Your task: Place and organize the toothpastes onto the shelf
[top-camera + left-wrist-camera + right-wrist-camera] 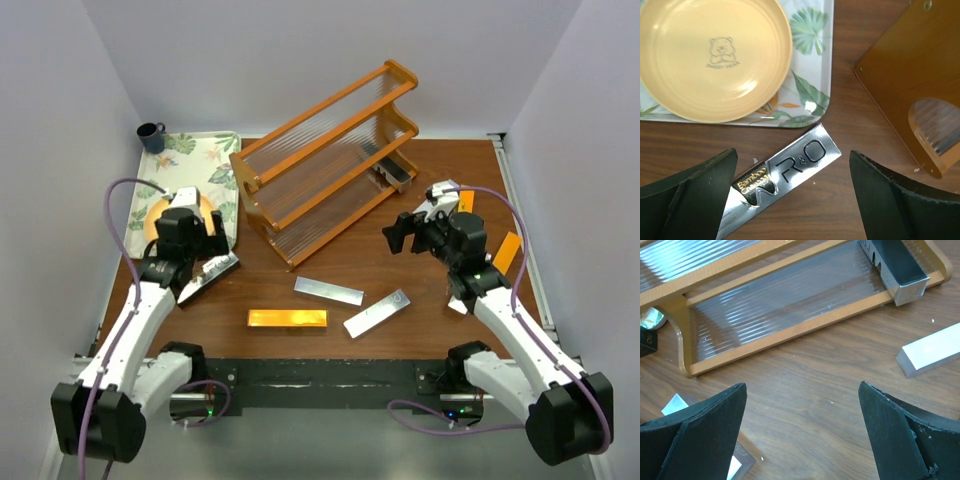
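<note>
The orange-brown shelf (325, 160) stands at the back centre, with one silver toothpaste (398, 172) lying on the right end of its lowest tier (790, 305); in the right wrist view that carton (897, 265) is at the top right. My left gripper (205, 252) hovers open over a silver toothpaste (790, 170) printed "R&O", its jaws apart on either side of it. My right gripper (405, 235) is open above bare table in front of the shelf, nothing between its jaws. An orange-gold carton (288, 318) and two silver cartons (328, 290) (378, 313) lie in the middle.
A floral tray (215, 150) with a yellow plate (710, 55) sits at the back left, a dark mug (150, 135) behind it. Two orange cartons (508, 252) (465, 200) lie near the right edge. The shelf's end panel (900, 70) is close to my left gripper.
</note>
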Robot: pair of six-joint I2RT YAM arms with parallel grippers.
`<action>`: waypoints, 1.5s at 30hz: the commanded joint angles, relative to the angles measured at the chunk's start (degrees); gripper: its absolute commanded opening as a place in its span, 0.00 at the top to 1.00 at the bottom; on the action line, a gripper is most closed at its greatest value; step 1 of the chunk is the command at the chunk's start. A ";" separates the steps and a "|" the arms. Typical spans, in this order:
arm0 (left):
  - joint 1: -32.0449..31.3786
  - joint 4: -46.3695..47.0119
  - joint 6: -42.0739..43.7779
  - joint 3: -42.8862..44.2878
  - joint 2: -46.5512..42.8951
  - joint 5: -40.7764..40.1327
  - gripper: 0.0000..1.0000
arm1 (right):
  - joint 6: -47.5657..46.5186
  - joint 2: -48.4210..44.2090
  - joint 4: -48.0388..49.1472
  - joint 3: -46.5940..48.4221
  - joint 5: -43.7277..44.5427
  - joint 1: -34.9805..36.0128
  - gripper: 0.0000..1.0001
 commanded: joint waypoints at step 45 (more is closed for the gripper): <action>-4.44 -13.61 36.07 10.09 26.45 6.67 0.01 | -6.03 -7.57 -0.11 -0.23 12.70 13.37 0.01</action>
